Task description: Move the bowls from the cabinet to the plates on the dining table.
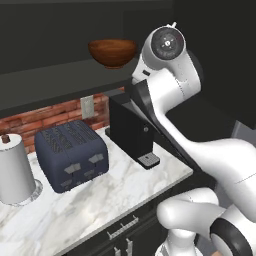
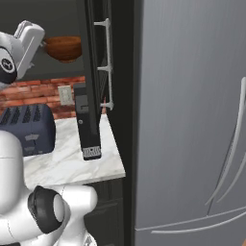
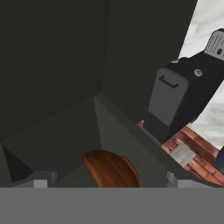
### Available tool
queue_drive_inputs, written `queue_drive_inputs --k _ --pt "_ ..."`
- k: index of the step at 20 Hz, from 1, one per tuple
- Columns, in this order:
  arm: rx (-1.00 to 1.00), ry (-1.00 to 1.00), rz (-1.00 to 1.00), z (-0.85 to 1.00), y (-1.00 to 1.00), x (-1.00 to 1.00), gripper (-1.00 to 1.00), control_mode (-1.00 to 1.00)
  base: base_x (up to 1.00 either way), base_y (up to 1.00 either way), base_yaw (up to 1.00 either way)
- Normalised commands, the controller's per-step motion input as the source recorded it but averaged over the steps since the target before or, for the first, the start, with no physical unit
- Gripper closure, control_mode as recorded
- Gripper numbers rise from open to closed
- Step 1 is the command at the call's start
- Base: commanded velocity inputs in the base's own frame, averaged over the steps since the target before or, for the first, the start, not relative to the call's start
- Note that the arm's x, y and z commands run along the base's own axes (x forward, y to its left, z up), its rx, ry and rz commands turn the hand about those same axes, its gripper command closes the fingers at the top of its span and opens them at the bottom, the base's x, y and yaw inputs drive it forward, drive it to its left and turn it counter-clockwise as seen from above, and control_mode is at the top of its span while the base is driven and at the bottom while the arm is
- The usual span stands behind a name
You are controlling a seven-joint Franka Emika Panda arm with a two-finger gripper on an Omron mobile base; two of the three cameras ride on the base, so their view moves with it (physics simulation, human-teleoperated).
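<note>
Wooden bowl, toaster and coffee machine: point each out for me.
wooden bowl (image 1: 112, 52), left base view, its outer side.
toaster (image 1: 71, 152), left base view, its top by the slots.
coffee machine (image 1: 127, 131), left base view, its black front.

Wooden bowl (image 2: 63, 47) up on the cabinet (image 2: 96, 57) shelf, directly above the toaster (image 2: 26, 127). Black coffee machine (image 2: 87, 122) just right of the toaster. Steel fridge (image 2: 192, 120) farther right, well apart.
</note>
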Motion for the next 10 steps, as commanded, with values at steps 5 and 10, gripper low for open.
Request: queue_drive_inputs --k 5,10 --pt "0.00 0.00 0.01 0.00 0.00 0.39 -1.00 -1.00 0.00 0.00 0.00" --pt "0.00 0.00 0.06 -0.02 0.07 0.33 -1.00 -1.00 0.00 0.00 0.00"
